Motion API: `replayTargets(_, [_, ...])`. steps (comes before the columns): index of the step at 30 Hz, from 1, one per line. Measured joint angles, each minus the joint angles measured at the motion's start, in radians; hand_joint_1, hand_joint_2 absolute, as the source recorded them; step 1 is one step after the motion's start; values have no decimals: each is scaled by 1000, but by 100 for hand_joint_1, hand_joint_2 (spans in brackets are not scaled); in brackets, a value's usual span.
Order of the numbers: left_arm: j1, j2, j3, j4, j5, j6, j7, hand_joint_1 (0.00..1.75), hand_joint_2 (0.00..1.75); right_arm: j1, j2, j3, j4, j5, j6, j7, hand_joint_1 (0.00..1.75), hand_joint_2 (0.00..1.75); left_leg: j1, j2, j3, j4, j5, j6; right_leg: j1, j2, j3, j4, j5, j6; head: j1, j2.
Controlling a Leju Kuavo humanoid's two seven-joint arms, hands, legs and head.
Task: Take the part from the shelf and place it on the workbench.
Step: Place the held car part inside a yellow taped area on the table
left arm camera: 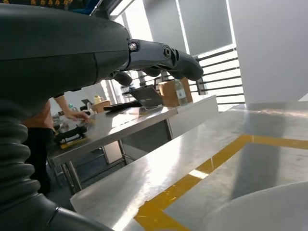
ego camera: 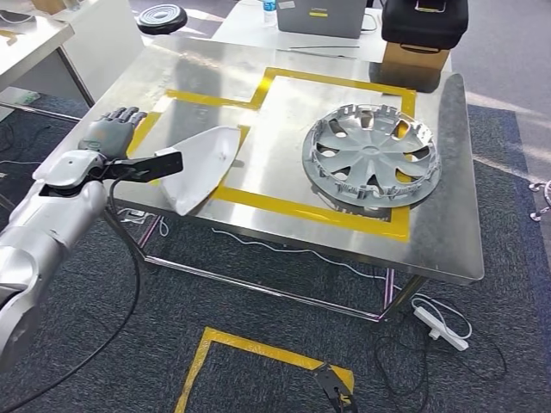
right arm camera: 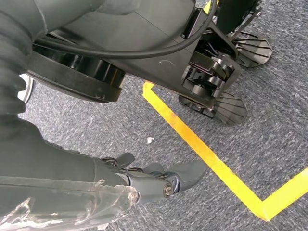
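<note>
Lying on the steel workbench (ego camera: 448, 232), across its yellow tape line (ego camera: 312, 211), the pale teardrop-shaped part (ego camera: 198, 168) sits at about four o'clock from the left hand (ego camera: 114, 131), just beside it and apart. That hand is spread flat, holding nothing. The right hand (right arm camera: 160, 180) hangs over grey carpet (right arm camera: 275, 110), fingers loosely extended and empty, while a silver wheel cover (ego camera: 372, 155) rests at three o'clock of the part.

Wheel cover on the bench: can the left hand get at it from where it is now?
Probably not without stepping closer. The left hand hovers open over the bench's left corner, and the white part lies between it and the wheel cover, which sits far across the top.
</note>
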Motion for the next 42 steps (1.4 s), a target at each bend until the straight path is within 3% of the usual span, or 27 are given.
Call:
replayTargets(2, [5, 7, 7, 0, 8, 3, -2, 0, 0, -1, 0, 0, 0, -1, 1, -1, 0, 175, 0, 0, 0, 0, 0, 0, 0, 0, 0, 0, 0, 0, 0, 0])
replayTargets(6, [14, 13, 20, 0, 15, 12, 0, 0, 0, -2, 0, 0, 0, -2, 2, -3, 0, 0, 0, 0, 0, 0, 0, 0, 0, 0, 1, 0, 0, 0, 0, 0])
replayTargets(18, [33, 12, 49, 0, 34, 32, 14, 0, 0, -3, 0, 1, 0, -4, 2, -3, 0, 0, -3, 0, -2, 5, -4, 6, -4, 0, 1, -1, 0, 2, 0, 0])
replayTargets(24, [36, 10, 55, 0, 36, 32, 3, 0, 0, -3, 0, 1, 0, -7, 1, -3, 0, 0, -2, 2, -3, 4, 3, 23, -7, -1, 0, -3, 0, 19, 0, 0])
replayTargets(26, [38, 5, 59, 0, 36, 32, 2, 0, 0, -4, 0, 1, 0, -8, 0, -3, 0, 0, 5, 6, 0, -7, 11, 31, -6, -4, -23, 45, -38, 28, 3, 0])
replayTargets(28, [43, 2, 63, 0, 35, 32, 1, 0, 0, -2, 0, 1, 0, -10, 0, -3, 0, 0, 9, 10, 0, -9, 13, 32, -9, -8, -76, 172, -104, 37, 5, 0])
replayTargets(30, [52, 1, 65, 0, 35, 32, 1, 0, 0, 1, 0, 1, 0, -11, -1, -3, 0, 0, 12, 11, 0, -8, 13, 31, -12, -9, -118, 271, -131, 45, 5, 0])
replayTargets(31, [57, 0, 65, 0, 35, 32, 1, 0, 0, 1, 0, 1, 0, -11, -1, -3, 0, 0, 15, 12, 0, -7, 13, 28, -14, -9, -115, 269, -116, 49, 5, 0])
replayTargets(32, [60, -1, 66, 0, 35, 32, 1, 0, 0, 2, 0, 1, 0, -11, -1, -3, 0, 0, 19, 11, 0, -6, 13, 24, -17, -10, -92, 226, -86, 52, 5, 0])
replayTargets(34, [60, -2, 67, 0, 34, 32, 1, 0, 0, 0, 1, 1, 0, -12, -1, -4, 0, 0, 25, 10, -3, 0, 9, 9, -22, -12, -19, 93, -32, 61, 7, 0])
replayTargets(36, [57, -2, 68, 0, 34, 33, 0, 0, 0, -1, 2, 1, 0, -12, -1, -4, 0, 0, 24, 8, -8, 8, 10, -7, -21, -9, 18, 25, -21, 53, 9, 0])
replayTargets(39, [57, -2, 68, 0, 33, 33, -1, 0, 0, -3, 2, 1, 0, -12, -2, -4, 0, 0, 26, 7, -16, 10, 14, -25, -17, -5, 8, 26, -22, 16, 9, 0])
replayTargets(40, [57, -3, 68, 0, 33, 32, -1, 0, 0, -3, 2, 1, 0, -12, -2, -4, 0, 0, 27, 8, -22, 21, 1, -28, -16, -4, 4, 25, -18, 5, 8, 0])
replayTargets(42, [57, -4, 68, 0, 32, 32, -2, 0, 0, -2, 2, 1, 0, -13, -2, -4, 0, 0, 25, 10, -60, 107, -64, -29, -16, -4, -5, 20, -8, -14, 6, 0])
